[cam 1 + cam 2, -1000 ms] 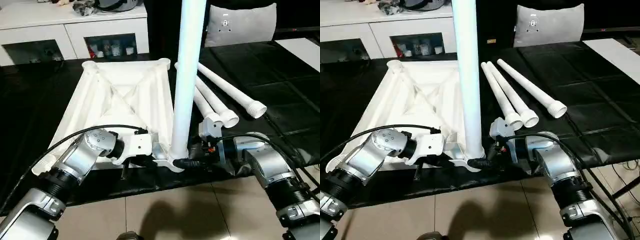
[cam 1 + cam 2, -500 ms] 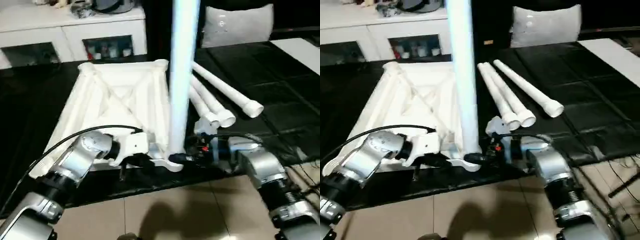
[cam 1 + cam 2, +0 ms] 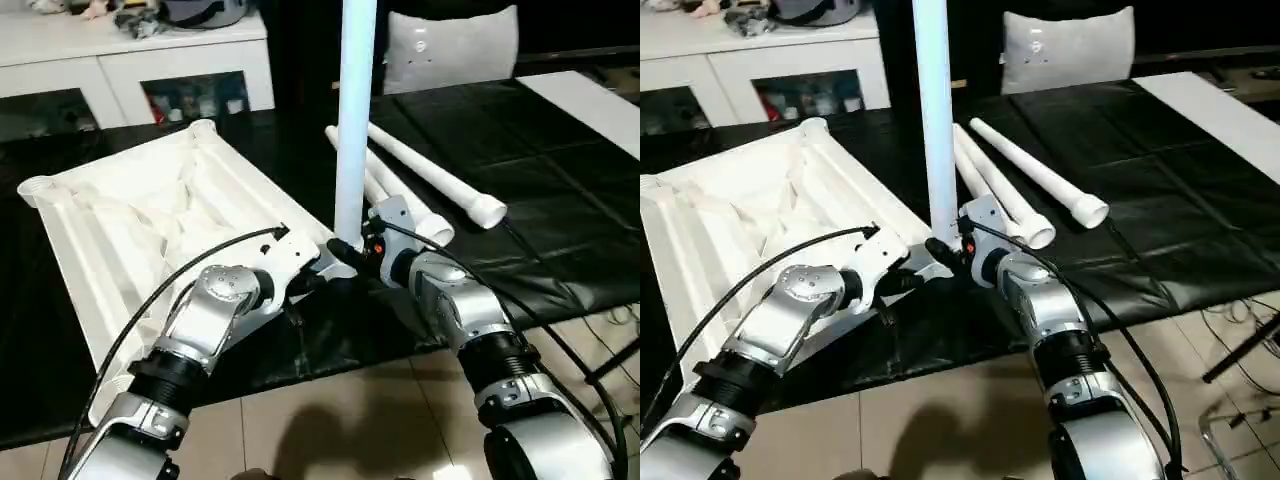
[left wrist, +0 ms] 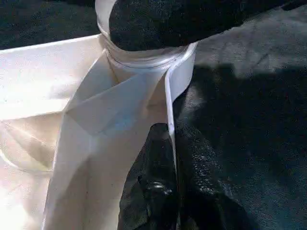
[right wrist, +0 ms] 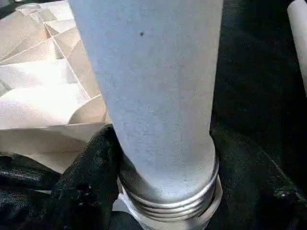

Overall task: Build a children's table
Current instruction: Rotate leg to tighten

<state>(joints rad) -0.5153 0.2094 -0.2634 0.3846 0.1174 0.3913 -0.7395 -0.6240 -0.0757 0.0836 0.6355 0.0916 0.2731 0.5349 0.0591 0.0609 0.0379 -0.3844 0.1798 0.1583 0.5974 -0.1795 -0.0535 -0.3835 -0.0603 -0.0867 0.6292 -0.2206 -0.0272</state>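
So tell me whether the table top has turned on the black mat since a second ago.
Yes. The table top has swung round on the black mat: its long sides now run roughly parallel to the three loose legs, no longer at an angle to them.

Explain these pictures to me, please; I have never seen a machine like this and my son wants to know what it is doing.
This is a humanoid robot putting together a children's table. Two pictures come from cameras in its head, looking down over its silver arms. The other two come from cameras on its wrists, looking along each claw's black fingers.

On the black mat lies the white table top, upside down, so you see its ribs and round corner sockets. One leg stands upright in the near corner socket. Three more legs lie on the mat beside it.

The left claw is shut on the thin edge wall of the table top, next to that socket. The right claw has a finger on either side of the standing leg's threaded base, closed on it.
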